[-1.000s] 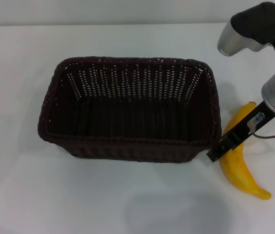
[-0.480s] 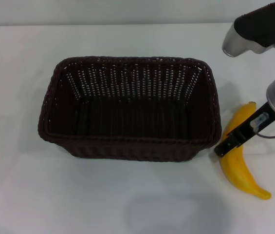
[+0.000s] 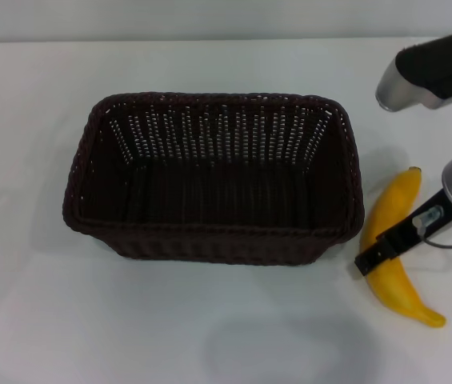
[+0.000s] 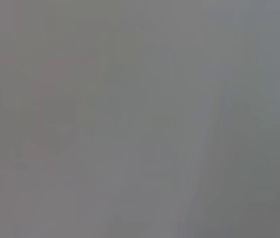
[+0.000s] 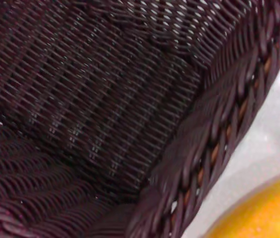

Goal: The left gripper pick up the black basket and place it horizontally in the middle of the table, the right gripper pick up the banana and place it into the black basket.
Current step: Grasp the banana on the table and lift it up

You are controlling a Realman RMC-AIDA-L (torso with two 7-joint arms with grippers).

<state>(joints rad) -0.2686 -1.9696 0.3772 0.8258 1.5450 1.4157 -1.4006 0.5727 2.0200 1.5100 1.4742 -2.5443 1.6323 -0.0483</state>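
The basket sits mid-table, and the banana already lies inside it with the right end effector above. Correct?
Not quite. The head view shows the banana lying on the table to the right of the basket, not inside it. The right end effector is over the banana.

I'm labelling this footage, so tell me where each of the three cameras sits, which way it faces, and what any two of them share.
Head view: from the robot's head, looking forward and down at the table, the basket in the middle and the banana to its right; the right gripper is over the banana.
Left wrist view: on the left arm; only a featureless grey field, no gripper or object visible.
Right wrist view: on the right arm, close over the basket corner and rim, with a sliver of banana; no fingers show.
Shared: head and right wrist views both show basket and banana.
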